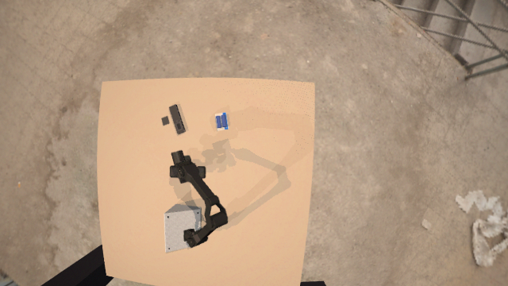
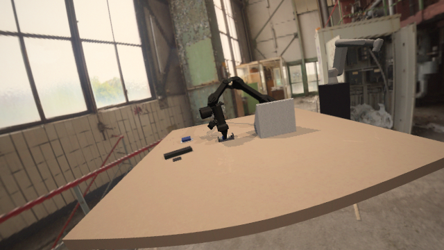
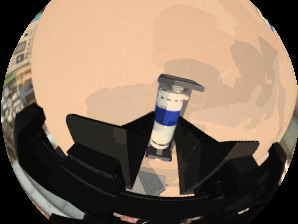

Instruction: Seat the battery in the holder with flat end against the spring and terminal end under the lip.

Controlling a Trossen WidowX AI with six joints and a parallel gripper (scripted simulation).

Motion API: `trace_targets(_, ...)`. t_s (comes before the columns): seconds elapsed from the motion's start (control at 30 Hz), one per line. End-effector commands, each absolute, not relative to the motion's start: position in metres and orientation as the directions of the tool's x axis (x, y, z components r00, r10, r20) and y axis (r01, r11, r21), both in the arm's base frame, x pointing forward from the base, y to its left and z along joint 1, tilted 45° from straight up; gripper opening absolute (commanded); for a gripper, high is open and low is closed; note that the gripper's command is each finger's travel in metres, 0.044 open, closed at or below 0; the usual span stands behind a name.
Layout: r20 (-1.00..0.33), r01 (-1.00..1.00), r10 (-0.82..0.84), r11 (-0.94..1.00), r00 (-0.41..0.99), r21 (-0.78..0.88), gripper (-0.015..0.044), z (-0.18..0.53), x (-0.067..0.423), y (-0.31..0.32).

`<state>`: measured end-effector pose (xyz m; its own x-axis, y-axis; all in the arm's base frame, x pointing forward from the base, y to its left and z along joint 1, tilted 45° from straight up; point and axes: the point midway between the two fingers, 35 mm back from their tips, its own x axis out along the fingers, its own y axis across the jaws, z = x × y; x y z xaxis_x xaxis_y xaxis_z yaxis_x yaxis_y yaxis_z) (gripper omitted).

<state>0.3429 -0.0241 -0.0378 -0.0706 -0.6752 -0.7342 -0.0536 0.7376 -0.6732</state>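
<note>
Item: battery [image 3: 166, 117], clamped in your fingers over the holder [image 2: 225, 138] on the tabletop [image 2: 263, 167]; lower it level and gently, flat end springward, never forcing the lip.

Battery [image 3: 165, 120] between fingers (above table [image 1: 258, 179]); holder [image 2: 226, 138] beneath gripper [image 2: 224, 135].

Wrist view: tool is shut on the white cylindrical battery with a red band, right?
Not quite. The band is blue, not red. The wrist view shows the tool shut on the white cylindrical battery with a blue band.
</note>
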Motion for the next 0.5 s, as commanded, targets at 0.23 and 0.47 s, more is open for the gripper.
trace_targets(0.23, -0.736, -0.043, -0.677, 0.736, -0.027, -0.676, 0.0081, -0.0366, 0.3412, -0.0272)
trace_targets(0.47, -0.737, -0.042, -0.675, 0.737, -0.014, -0.674, 0.0081, -0.0365, 0.3398, -0.0275)
